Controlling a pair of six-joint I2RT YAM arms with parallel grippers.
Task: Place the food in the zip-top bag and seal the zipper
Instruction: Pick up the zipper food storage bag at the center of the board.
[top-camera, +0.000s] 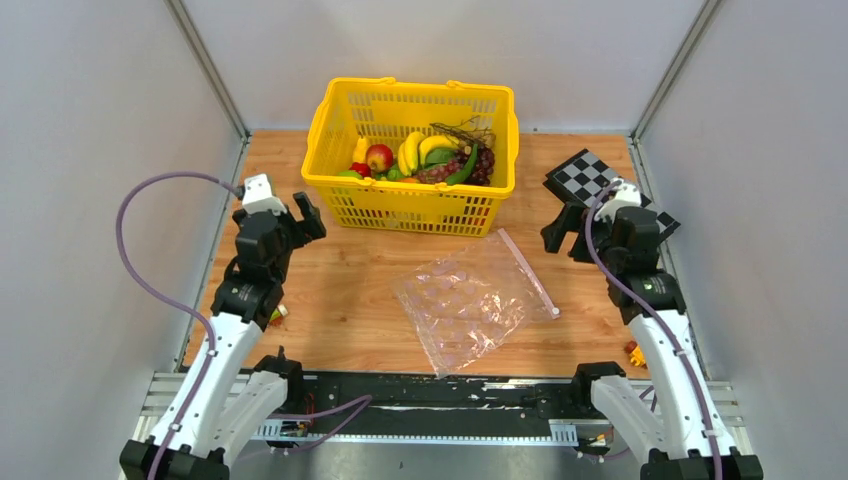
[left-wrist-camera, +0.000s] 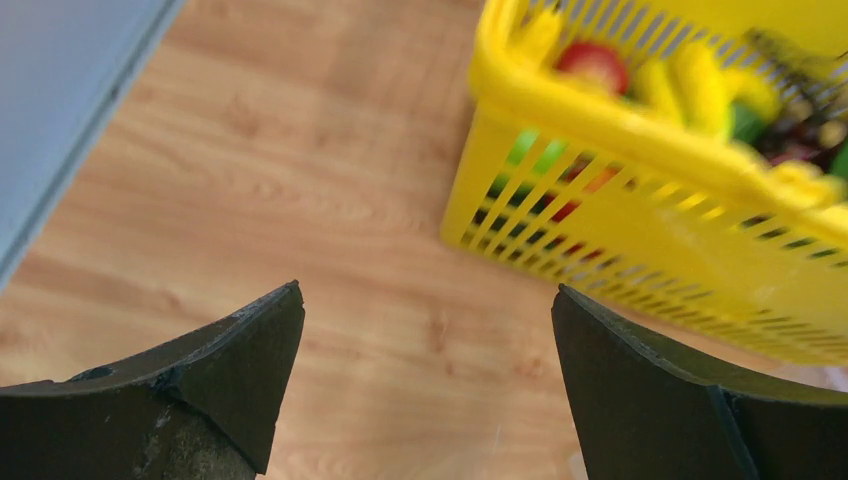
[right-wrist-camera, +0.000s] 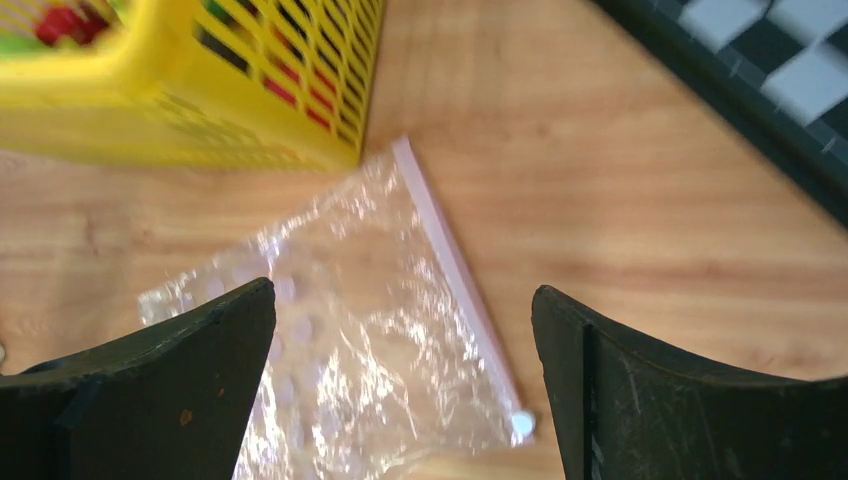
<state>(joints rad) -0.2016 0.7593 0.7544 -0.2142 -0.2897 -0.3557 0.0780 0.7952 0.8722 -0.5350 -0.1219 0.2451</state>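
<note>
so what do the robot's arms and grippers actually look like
Both the left arm and right arm have white lower links, black upper joints and a white block at the wrist. A purple cable loops along each. The left gripper and right gripper each have two black, wedge-shaped, slightly scuffed fingers.

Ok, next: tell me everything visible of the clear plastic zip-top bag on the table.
The clear, crinkly plastic zip-top bag with pale round dots lies flat and empty on the wooden table, skewed, in front of the yellow slatted basket. Its pale pink-white zipper strip runs along the right edge, ending nearside in a small white knob. Nothing rests on it or grips it.
</note>
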